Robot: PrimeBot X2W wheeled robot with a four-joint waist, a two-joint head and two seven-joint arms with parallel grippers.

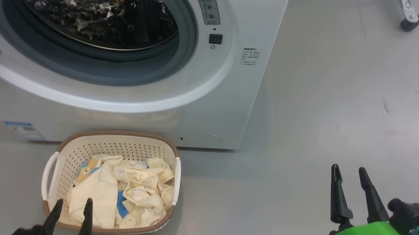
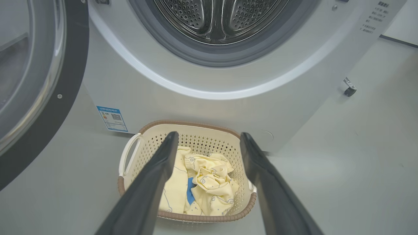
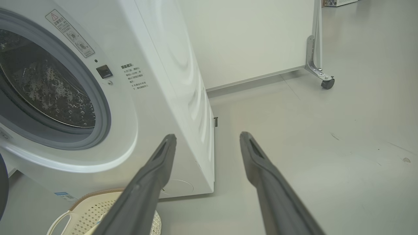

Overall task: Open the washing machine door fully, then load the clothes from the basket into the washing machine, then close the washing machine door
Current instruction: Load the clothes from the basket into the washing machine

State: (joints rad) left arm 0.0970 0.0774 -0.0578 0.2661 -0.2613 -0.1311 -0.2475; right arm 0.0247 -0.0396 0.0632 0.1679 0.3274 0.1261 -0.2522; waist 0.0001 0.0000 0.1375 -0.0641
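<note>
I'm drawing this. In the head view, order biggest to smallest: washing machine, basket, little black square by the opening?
1. Big white washing machine
2. Cream perforated plastic brown-rimmed basket
3. Small black square

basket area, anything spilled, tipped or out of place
Nothing stands out. The basket sits upright on the floor before the washing machine, the clothes lie bunched inside it, and the washing machine door stands open at the left. Faint scuffs mark the floor.

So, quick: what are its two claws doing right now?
Left gripper: open, holding nothing.
Right gripper: open, holding nothing.
</note>
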